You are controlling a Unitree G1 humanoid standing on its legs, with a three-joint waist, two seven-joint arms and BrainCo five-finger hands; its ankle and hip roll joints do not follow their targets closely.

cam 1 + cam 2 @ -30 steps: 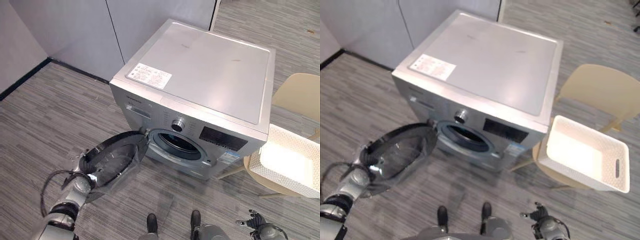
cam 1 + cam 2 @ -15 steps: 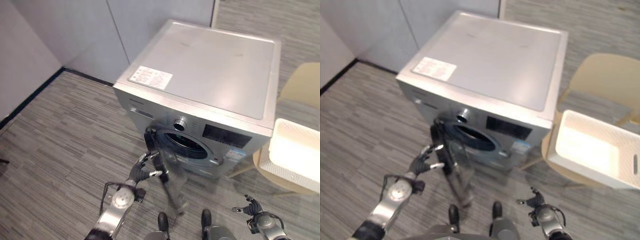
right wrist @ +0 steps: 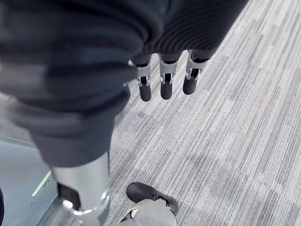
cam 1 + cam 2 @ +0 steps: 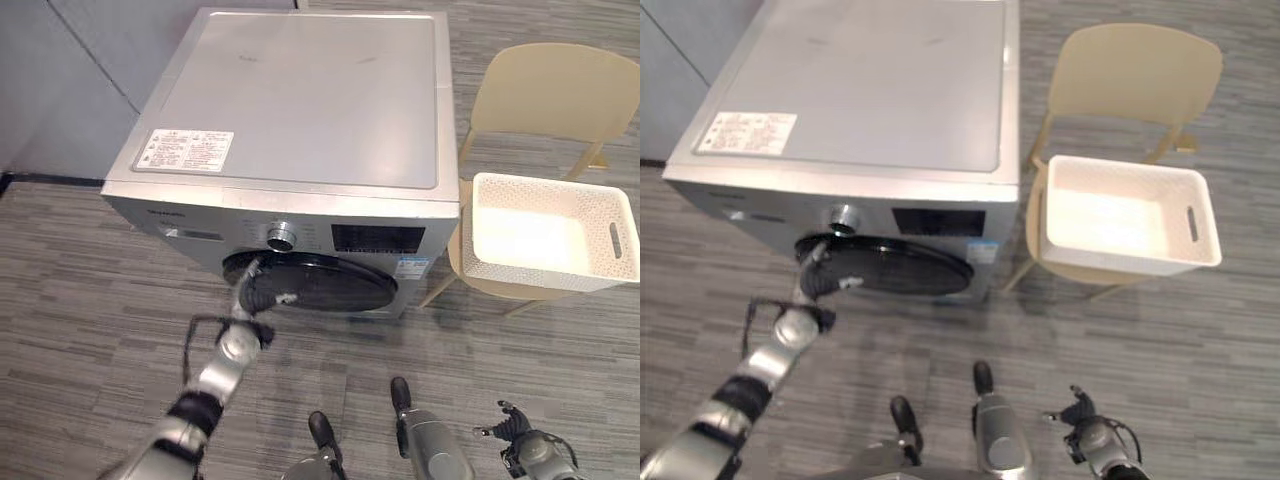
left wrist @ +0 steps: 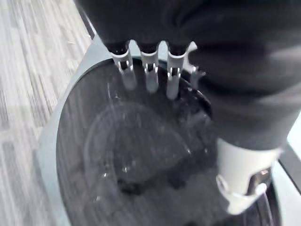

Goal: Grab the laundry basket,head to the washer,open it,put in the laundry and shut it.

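Observation:
The silver washer (image 4: 300,100) stands in front of me. Its round dark door (image 4: 325,285) lies flat against the front, or nearly so; I cannot tell whether it is latched. My left hand (image 4: 258,296) rests on the door's left edge. In the left wrist view its fingers (image 5: 150,77) are straight against the door glass (image 5: 127,160). The white laundry basket (image 4: 550,278) sits on a beige chair (image 4: 540,90) to the washer's right, and its inside looks bare white. My right hand (image 4: 522,447) hangs low at the right, fingers (image 3: 162,80) relaxed over the floor.
Grey wall panels (image 4: 60,60) stand behind the washer on the left. A control knob (image 4: 281,236) sits just above the door. Striped grey floor (image 4: 90,330) stretches left of and before the washer.
The door has swung from wide open to against the washer's front, with my left hand following it. The camera has also shifted, so the basket and chair now show fully.

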